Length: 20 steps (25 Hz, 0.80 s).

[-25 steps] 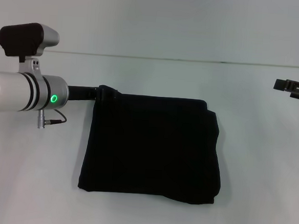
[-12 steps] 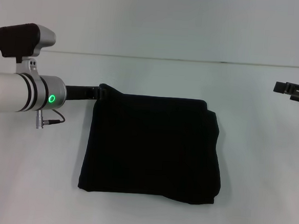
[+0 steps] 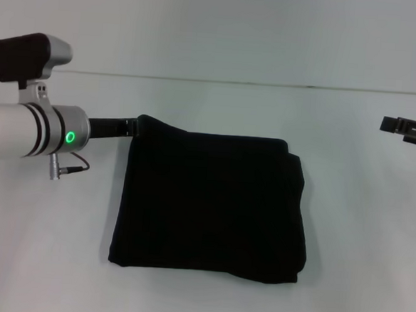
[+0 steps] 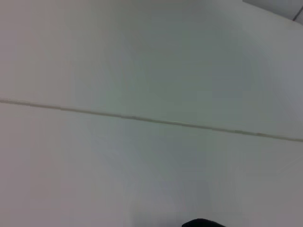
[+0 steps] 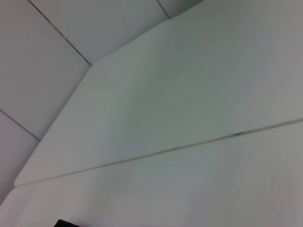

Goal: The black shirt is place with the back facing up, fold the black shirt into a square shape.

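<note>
I have the left gripper (image 3: 133, 126) sitting at the far left corner of the black shirt (image 3: 212, 203), its dark fingers reaching in from the white and silver wrist with the green light. The fingertips meet the cloth right at that corner, where the fabric rises in a small peak against them. From the head view I cannot tell whether the claw is pinched on the cloth or only touching it, so I leave its state as unknown.

Away from that claw, toward my right and toward me, the black shirt lies flat on the white table (image 3: 44, 259) as a neat, roughly square fold. Its plain black side faces up; I see no lettering. The edge farthest from the left claw shows stacked layers, slightly uneven at the far right corner.

The right gripper (image 3: 410, 129) hangs well apart from the shirt, off to its right and above the table near the edge of the head view. Only part of it shows, and I cannot tell how its claw stands either.

The left wrist view gives me pale table and wall with a sliver of black at the edge, too small to identify. The right wrist view shows pale surfaces and seams, with a small sliver of black at the bottom edge.
</note>
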Each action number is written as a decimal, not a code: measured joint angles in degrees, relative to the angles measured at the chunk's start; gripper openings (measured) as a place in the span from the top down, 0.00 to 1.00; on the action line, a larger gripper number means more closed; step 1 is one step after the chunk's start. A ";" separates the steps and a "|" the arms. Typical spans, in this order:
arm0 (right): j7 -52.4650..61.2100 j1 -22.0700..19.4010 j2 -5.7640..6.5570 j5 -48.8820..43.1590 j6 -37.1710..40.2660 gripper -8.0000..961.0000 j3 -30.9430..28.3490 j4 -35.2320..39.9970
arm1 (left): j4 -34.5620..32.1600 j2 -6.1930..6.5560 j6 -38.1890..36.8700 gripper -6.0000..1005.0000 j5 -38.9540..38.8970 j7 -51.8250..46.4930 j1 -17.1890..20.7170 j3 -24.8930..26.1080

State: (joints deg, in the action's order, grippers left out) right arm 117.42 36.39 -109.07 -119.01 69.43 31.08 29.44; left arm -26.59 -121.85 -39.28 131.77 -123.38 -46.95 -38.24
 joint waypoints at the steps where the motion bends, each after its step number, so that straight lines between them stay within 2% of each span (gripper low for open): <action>1: 0.00 0.00 0.00 0.00 0.00 0.10 0.01 0.00 | 0.00 -0.10 0.13 0.96 -0.23 -0.05 0.22 0.27; 10: 0.00 0.42 0.00 0.00 0.51 0.10 0.50 -0.17 | -0.41 -0.29 0.14 0.95 -1.51 -0.14 1.67 4.02; 20: 0.03 0.53 0.06 0.01 1.56 0.10 2.31 -0.38 | -0.71 -0.29 -3.91 0.95 -1.89 -0.06 1.62 4.30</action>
State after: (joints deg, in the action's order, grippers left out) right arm 117.45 36.91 -109.01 -119.00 71.00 33.38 29.06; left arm -27.29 -122.14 -43.19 129.88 -123.45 -45.33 -33.95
